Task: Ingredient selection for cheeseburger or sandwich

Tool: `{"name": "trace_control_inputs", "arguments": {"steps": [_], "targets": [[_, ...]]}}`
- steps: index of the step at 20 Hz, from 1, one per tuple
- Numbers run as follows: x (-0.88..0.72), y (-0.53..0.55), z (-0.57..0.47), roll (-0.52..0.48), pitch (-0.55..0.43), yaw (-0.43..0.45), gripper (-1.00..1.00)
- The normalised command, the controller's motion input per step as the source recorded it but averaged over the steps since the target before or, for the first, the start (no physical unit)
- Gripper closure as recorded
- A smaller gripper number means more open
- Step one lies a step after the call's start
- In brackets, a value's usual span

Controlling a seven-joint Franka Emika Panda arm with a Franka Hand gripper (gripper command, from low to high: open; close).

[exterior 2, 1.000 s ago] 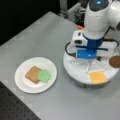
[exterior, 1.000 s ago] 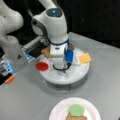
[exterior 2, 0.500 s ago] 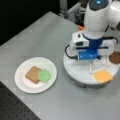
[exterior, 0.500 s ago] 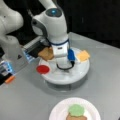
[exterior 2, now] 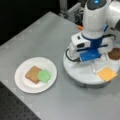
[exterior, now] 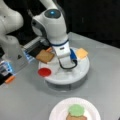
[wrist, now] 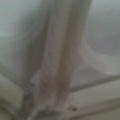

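My gripper is low over the middle of the white sectioned tray, and its fingertips are hidden by the hand in both front views. On the tray lie a tan toast square, a red tomato disc, a yellow-orange cheese square and a dark patty. The gripper stands over the tray's centre. A toast square with a green lettuce piece on it rests on the round white plate. The wrist view shows only white tray dividers, very close.
The tray sits on a grey table. A second white robot base stands at a front view's left, with a small orange object by it. The table's edge lies near the plate.
The cheese, toast and tomato on the tray have shifted slightly round its centre, while the hand stays low over the tray. The plate and its stack are unchanged.
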Motion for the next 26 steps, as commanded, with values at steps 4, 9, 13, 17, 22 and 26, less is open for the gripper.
{"name": "trace_control_inputs", "arguments": {"steps": [4,9,13,17,22,26], "targets": [[0.04,-0.24,-0.15,0.159,-0.093,0.381,-1.0],[0.1,-0.24,-0.14,0.134,-0.08,0.321,-1.0],[0.18,-0.2,-0.09,0.082,-0.096,0.37,-1.0],[0.22,-0.18,-0.07,0.063,-0.109,0.389,-1.0],[0.25,-0.19,-0.07,0.066,-0.108,0.334,-1.0],[0.26,-0.2,-0.09,0.092,-0.108,0.307,-1.0]]}}
